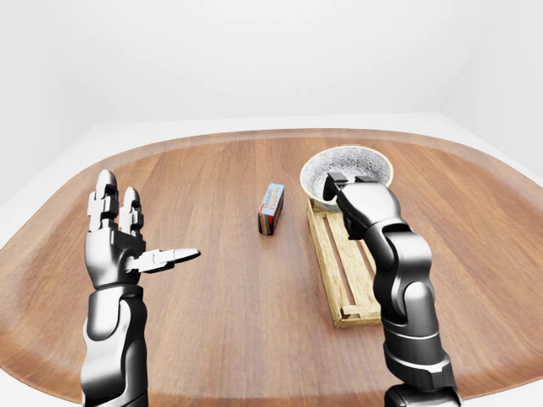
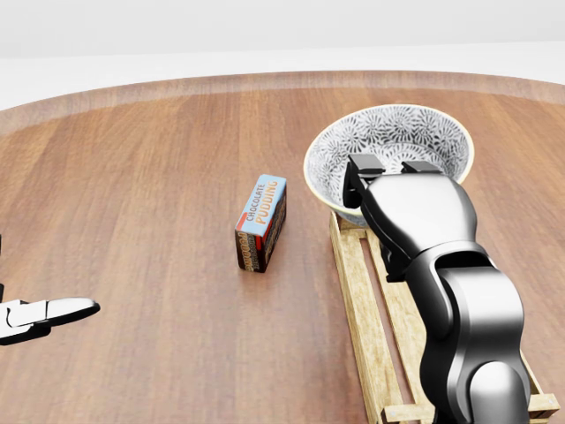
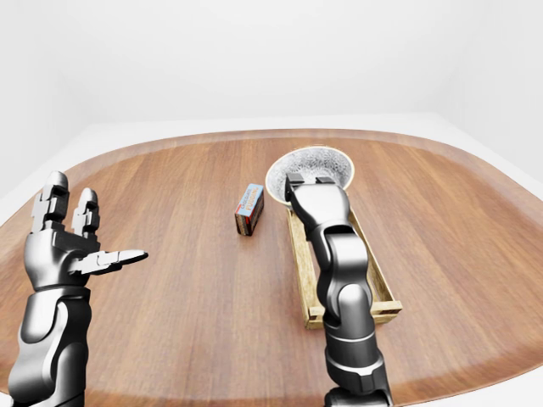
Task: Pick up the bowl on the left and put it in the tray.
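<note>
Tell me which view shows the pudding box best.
Head view: the pudding box is large and unobstructed, with a readable label, left of the tray. Both eye views show it whole but small, label illegible. In no view does the right hand or the bowl cover it.
</note>
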### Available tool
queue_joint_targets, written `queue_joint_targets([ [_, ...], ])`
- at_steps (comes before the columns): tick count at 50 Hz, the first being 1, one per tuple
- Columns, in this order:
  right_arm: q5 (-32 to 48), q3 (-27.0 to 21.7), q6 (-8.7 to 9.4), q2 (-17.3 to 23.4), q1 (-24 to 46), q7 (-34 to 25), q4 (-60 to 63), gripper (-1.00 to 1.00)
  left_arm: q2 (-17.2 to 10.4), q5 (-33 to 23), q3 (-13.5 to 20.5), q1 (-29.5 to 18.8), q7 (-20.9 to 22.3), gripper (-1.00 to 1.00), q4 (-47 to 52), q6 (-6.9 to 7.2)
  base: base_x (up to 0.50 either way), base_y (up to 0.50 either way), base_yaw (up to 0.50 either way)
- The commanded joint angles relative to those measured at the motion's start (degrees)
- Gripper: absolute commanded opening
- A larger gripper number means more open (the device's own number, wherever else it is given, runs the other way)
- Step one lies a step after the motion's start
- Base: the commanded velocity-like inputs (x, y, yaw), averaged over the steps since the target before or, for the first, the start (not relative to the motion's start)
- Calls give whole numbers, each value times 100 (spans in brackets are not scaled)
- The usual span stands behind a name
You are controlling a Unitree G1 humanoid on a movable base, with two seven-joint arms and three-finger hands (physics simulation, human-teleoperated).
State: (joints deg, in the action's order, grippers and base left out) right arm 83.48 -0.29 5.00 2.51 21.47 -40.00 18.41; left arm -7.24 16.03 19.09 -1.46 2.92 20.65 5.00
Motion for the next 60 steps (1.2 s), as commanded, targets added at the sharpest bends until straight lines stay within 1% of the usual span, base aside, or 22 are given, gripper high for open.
queue_joint_targets([
  [1, -224, -74, 0, 147, -156, 0, -276, -100, -1, 10, 16, 12, 10, 100, 6, 0, 0, 0, 0],
  [10, -531, -139, 0, 297, -243, 0, -359, -100, 8, -18, -22, 11, -4, 100, 10, 0, 0, 0, 0],
  [15, -854, -251, 0, 393, -260, 0, -517, -100, 4, -9, -1, 12, 3, 100, 14, 0, 0, 0, 0],
  [20, -935, -209, 0, 432, -326, 0, -444, -100, 15, -25, -12, 17, 8, 100, -3, 0, 0, 0, 0],
  [31, -1313, -355, 0, 631, -336, 0, -582, -100, 20, -36, -22, 27, 26, 100, -44, 0, 0, 0, 0],
  [34, -1410, -384, 0, 683, -328, 0, -698, -100, 18, -41, -24, 22, 18, 100, -48, 0, 0, 0, 0],
  [36, -1620, -467, 0, 734, -301, 0, -941, -100, 22, -44, -31, 24, 13, 100, -32, 0, 0, 0, 0],
  [42, -1955, -475, 0, 849, -281, 0, -1216, -100, 43, -95, -78, 33, 18, 100, -81, 0, 0, 0, 0],
  [50, -2082, -433, 0, 911, -210, 0, -1366, -100, 35, -84, -69, 25, 18, 100, -81, 0, 0, 0, 0],
  [60, -2409, -516, 0, 1064, -115, 0, -1616, -100, 43, -84, -57, 45, 28, 100, -48, 0, 0, 0, 0],
])
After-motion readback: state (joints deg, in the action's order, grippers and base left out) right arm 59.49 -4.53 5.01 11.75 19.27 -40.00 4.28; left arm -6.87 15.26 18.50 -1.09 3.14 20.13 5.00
